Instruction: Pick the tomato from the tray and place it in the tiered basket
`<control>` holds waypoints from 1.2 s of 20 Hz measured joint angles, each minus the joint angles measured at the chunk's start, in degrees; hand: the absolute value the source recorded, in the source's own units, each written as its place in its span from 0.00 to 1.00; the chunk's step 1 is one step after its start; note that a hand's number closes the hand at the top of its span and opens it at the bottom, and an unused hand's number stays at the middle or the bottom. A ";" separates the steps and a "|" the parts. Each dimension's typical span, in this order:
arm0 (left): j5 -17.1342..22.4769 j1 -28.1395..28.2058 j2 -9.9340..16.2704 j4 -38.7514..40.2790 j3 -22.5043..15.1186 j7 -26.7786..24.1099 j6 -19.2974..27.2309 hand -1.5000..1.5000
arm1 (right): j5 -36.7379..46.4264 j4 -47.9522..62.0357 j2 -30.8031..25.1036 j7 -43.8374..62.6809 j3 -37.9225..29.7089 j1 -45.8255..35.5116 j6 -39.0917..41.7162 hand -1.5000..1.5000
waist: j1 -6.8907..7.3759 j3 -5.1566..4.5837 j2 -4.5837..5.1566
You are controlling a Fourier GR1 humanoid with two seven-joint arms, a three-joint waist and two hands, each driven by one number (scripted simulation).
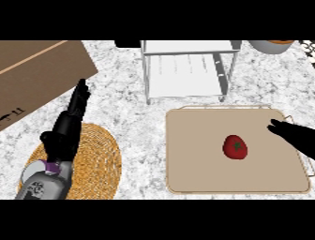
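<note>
Right robot hand (304,139), fingers straight, hovers over the beige rectangular tray (195,173); red tomato (236,146) lies just left, nothing between. White wire tiered basket (188,70) stands beyond. Left robot hand (74,115) straight-fingered over the woven round mat (98,159).

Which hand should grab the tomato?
Right. The right hand is already over the beige tray, beside the red tomato. The left hand is over the woven round mat, farther off.

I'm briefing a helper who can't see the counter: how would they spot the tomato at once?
Find the beige tray on the marble counter's right side, in front of the white tiered basket. The tomato lies at about the tray's middle, just left of the right robot hand. It is the only red thing there, small and round with a green stem.
</note>
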 measured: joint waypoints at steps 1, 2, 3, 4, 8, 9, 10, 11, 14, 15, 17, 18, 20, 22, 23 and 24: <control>-0.82 0.09 -0.41 -0.52 -0.19 0.53 0.42 0.50 | 0.63 -0.02 -0.18 -0.57 -0.62 0.11 0.71 0.00 | -0.01 0.01 0.00; -0.77 0.34 -0.40 -0.51 0.27 0.02 -0.09 0.50 | 2.14 0.68 -0.34 -2.57 -1.24 0.65 0.86 0.00 | -0.04 0.00 -0.01; -0.93 0.47 -0.76 -0.17 0.45 -0.53 -0.32 0.50 | 3.69 2.13 0.01 -3.28 -0.89 -0.35 0.82 0.00 | 0.02 0.01 0.00; -1.16 0.73 -1.22 0.42 0.45 -1.11 -0.47 0.50 | 5.65 1.83 0.55 -3.75 -0.04 0.26 0.51 0.00 | -0.01 0.01 0.01; -2.15 0.44 -2.21 0.71 1.13 -0.72 -1.24 0.50 | 10.77 4.39 1.35 -8.14 0.80 -0.79 0.61 0.00 | 0.03 0.02 0.02; -1.92 0.55 -2.13 0.38 1.49 -0.71 -1.80 0.50 | 11.87 4.38 1.60 -8.74 1.51 -1.29 0.63 0.00 | 0.06 0.02 0.02; -2.44 1.30 -2.56 -0.04 1.10 -0.94 -1.54 0.50 | 13.70 4.57 1.63 -10.19 2.35 -1.13 -0.11 0.00 | 0.09 0.01 0.00; -2.47 1.77 -2.34 -1.18 1.19 -0.36 -1.87 0.50 | 15.05 3.69 1.72 -10.93 2.90 -0.54 -0.48 0.00 | 0.07 0.02 -0.01; -3.46 1.48 -3.11 -0.87 1.56 -0.26 -2.05 0.50 | 19.16 4.90 1.89 -14.12 3.47 -0.98 -1.66 0.00 | 0.04 0.01 0.00; -3.97 1.68 -3.56 -0.74 1.45 -0.67 -1.84 0.50 | 21.08 5.37 2.75 -14.21 4.69 -1.08 -2.59 0.00 | 0.06 0.01 -0.01; -3.98 0.88 -3.55 -0.44 2.43 -0.23 -2.61 0.50 | 23.68 6.89 4.02 -14.90 5.34 -1.59 -3.87 0.00 | 0.05 0.01 0.01; -4.04 0.79 -3.70 -0.31 2.62 -0.27 -2.87 0.50 | 24.75 7.51 4.07 -15.78 4.90 -0.91 -4.77 0.00 | 0.02 0.00 0.01; -4.35 0.73 -4.10 -0.51 2.77 0.43 -3.09 0.50 | 26.69 9.11 4.98 -16.25 4.72 -0.58 -6.20 0.00 | 0.01 0.02 0.01; -4.94 0.96 -4.48 -1.26 2.85 1.03 -3.24 0.50 | 28.32 10.20 5.69 -17.05 4.15 0.24 -7.16 0.00 | -0.01 0.01 0.00; -4.96 1.75 -4.28 -2.22 3.04 1.25 -3.67 0.50 | 28.88 11.15 5.98 -17.79 3.78 0.28 -7.54 0.00 | 0.01 0.01 0.00; -5.51 1.87 -4.84 -2.26 2.80 1.09 -3.44 0.50 | 29.17 12.49 6.40 -18.01 3.52 -0.84 -7.24 0.00 | 0.05 0.02 0.00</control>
